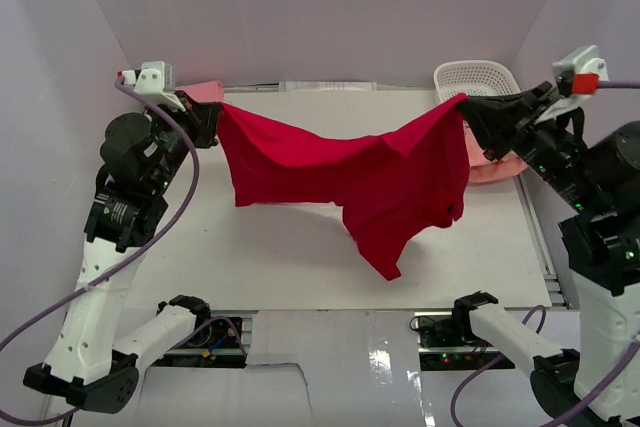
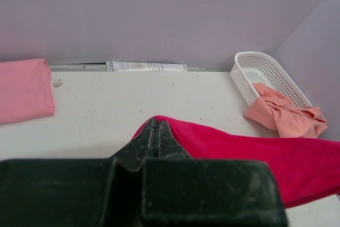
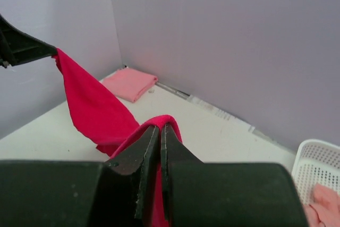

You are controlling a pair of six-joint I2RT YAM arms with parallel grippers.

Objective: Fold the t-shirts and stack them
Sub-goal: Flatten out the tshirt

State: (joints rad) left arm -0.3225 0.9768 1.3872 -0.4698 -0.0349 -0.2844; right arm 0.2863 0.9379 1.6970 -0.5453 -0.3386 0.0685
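A bright red t-shirt [image 1: 370, 182] hangs stretched in the air between both arms, sagging in the middle with its lower end dangling toward the table. My left gripper [image 1: 218, 119] is shut on its left corner; my right gripper [image 1: 464, 105] is shut on its right corner. In the left wrist view the red t-shirt [image 2: 255, 155] pokes out past the shut left gripper [image 2: 155, 122]. The right wrist view shows the right gripper [image 3: 161, 127] pinching a fold of the red t-shirt [image 3: 93, 107]. A folded light pink t-shirt [image 2: 24, 90] lies at the back left. A salmon-peach t-shirt [image 2: 284, 115] spills out of the basket.
A white lattice basket [image 1: 478, 77] stands at the back right corner, seen also as the basket [image 2: 265, 73] in the left wrist view. A strip of printed paper [image 2: 147, 66] lies along the back wall. Lilac walls enclose the white table [image 1: 290, 247] on three sides.
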